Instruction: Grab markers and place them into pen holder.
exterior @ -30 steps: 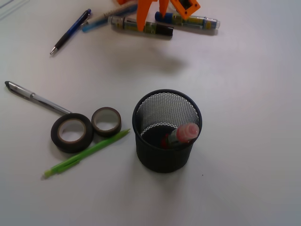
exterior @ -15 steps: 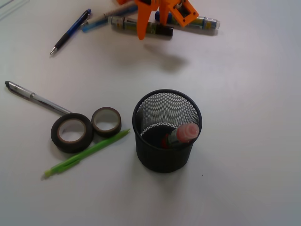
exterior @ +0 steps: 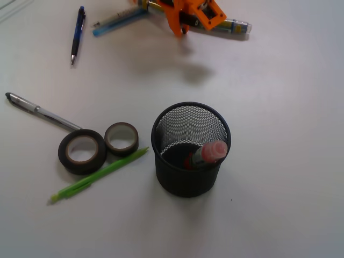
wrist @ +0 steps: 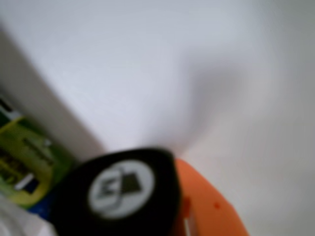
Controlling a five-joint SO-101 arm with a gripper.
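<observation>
markers: 3 (exterior: 209,153) (exterior: 234,25) (exterior: 156,6) | pens: 4 (exterior: 78,33) (exterior: 43,113) (exterior: 115,21) | tape rolls: 2 (exterior: 81,151) (exterior: 121,138) | green pencil: 1 (exterior: 99,174) | mesh pen holder: 1 (exterior: 172,177)

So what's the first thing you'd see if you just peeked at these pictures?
The black pen holder in the middle of the table, with a pink-capped marker leaning inside it. Next, the bright orange claw at the top edge, which seems to grip a black-capped marker. Two tape rolls and a green pencil lie left of the holder.
</observation>
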